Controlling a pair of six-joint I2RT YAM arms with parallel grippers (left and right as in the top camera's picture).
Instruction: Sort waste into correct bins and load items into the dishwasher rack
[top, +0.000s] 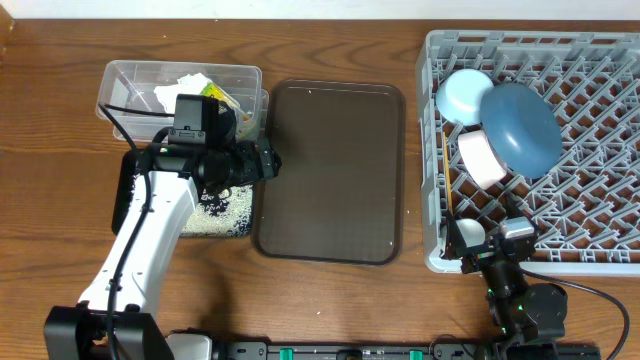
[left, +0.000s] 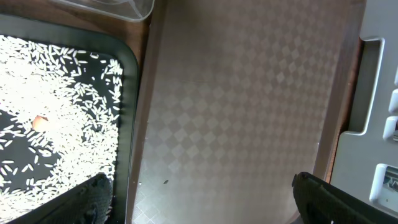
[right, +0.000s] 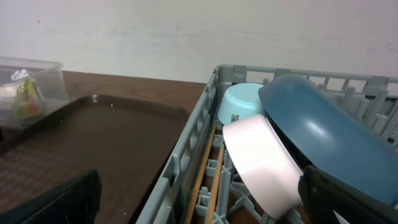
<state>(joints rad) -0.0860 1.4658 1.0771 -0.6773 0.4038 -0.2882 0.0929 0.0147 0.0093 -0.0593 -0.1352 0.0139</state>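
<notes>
A: State of the left claw (left: 198, 200)?
B: Spread wide, nothing in it. It hangs over the left edge of the brown tray (top: 330, 170), just beside the black tray (top: 128, 195).

A: Where's the waste?
B: The rice (left: 56, 106) is scattered in the black tray, with one small orange bit (left: 40, 122) among the grains. The napkin (top: 183, 85) and wrapper (top: 215, 93) are both inside the tub (top: 118, 78), wrapper at its right end. The tub sits on the bench (top: 60, 130) just behind the black tray. Touching or not, cannot tell.

A: And the right claw (right: 199, 202)?
B: Also parted wide, gripping nothing. It's at the near-left corner of the rack (top: 600, 40), looking along the rack's left wall.

A: Dishes?
B: All in the rack, left side.
- The light-blue bowl (top: 463, 95) is furthest back, tipped on edge.
- The dark-blue bowl (top: 522, 128) leans next to it and overlaps it.
- The white bowl (top: 482, 158) stands on edge in front of the dark-blue bowl, touching it.
- The chopsticks (right: 202, 177) lie low along the left wall.
- The cup (top: 468, 235) is in the near-left corner, just beside the right claw. Contact unclear from overhead, and the cup is not seen in the wrist view.
</notes>
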